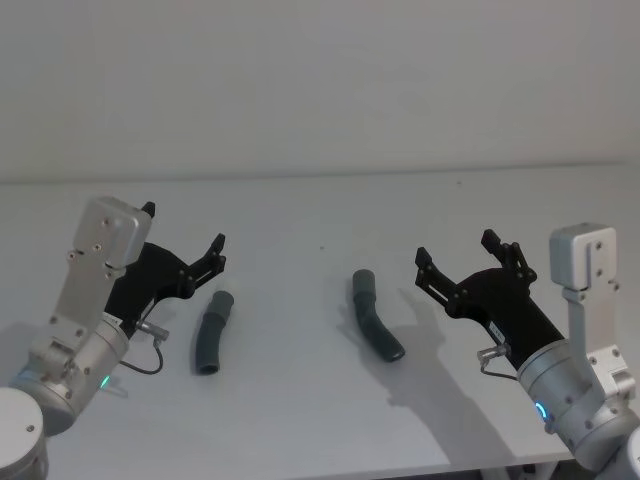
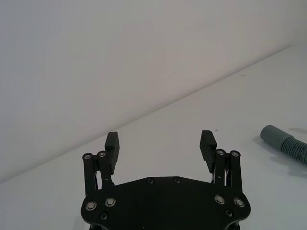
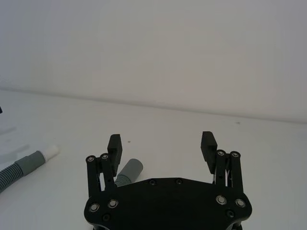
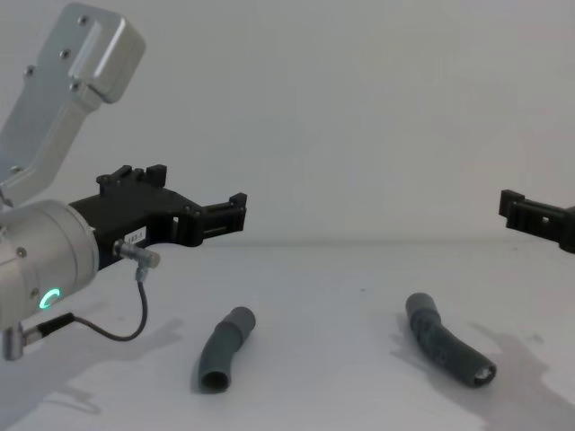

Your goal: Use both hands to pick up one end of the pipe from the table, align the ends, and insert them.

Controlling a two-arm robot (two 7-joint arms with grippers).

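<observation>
Two pipe pieces point(image 1: 212, 335) point(image 1: 376, 318) lie between wide-spread left claw point(image 1: 184, 228) and right claw point(image 1: 456, 250).

Plain matt whitish-grey table point(image 1: 300, 215), two short curved dark grey corrugated hose pieces lying flat on it, well apart, left hose piece point(image 1: 211, 333) in the left half, right hose piece point(image 1: 374, 316) just right of centre, each with a smooth cuff toward the far edge
</observation>
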